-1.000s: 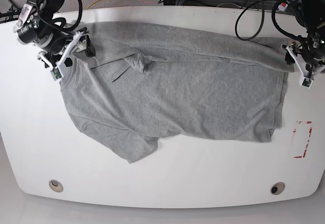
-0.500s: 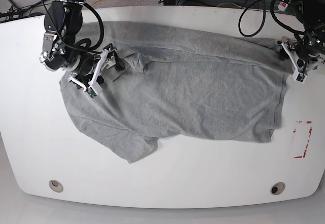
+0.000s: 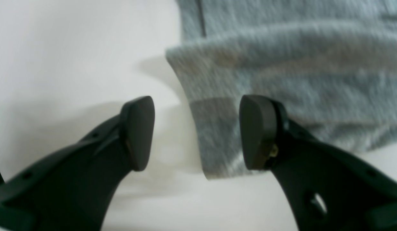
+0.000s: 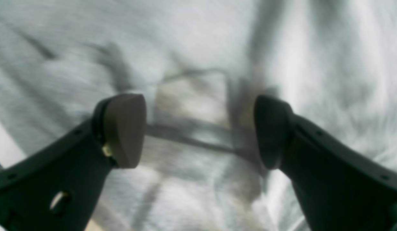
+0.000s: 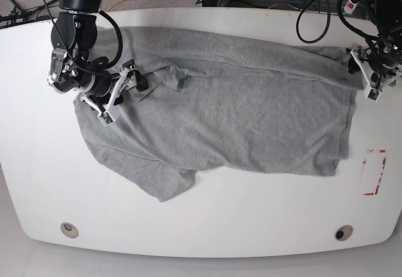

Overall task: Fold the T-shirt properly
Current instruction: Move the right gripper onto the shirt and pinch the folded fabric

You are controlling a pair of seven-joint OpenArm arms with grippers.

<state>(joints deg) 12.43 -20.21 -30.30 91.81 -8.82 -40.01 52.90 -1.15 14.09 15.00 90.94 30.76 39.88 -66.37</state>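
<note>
The heather-grey T-shirt (image 5: 239, 110) lies spread across the white table (image 5: 207, 217), plain side up, with no lettering showing. One sleeve is folded over near the top left (image 5: 173, 73). My right gripper (image 5: 129, 83) is open and hovers low over the shirt's left part. In the right wrist view its jaws (image 4: 198, 131) straddle creased fabric (image 4: 192, 96). My left gripper (image 5: 363, 73) is open at the shirt's right upper corner. In the left wrist view (image 3: 196, 133) the shirt's hem corner (image 3: 214, 141) lies between the fingers, not pinched.
A red-outlined rectangle (image 5: 375, 172) is marked on the table at the right. Two round holes (image 5: 69, 229) (image 5: 343, 232) sit near the front edge. Cables (image 5: 314, 13) hang behind the back edge.
My right gripper has moved from the shirt's far left edge rightward onto the fabric near the folded sleeve. My left gripper has shifted slightly back at the right corner. The shirt lies much as before.
</note>
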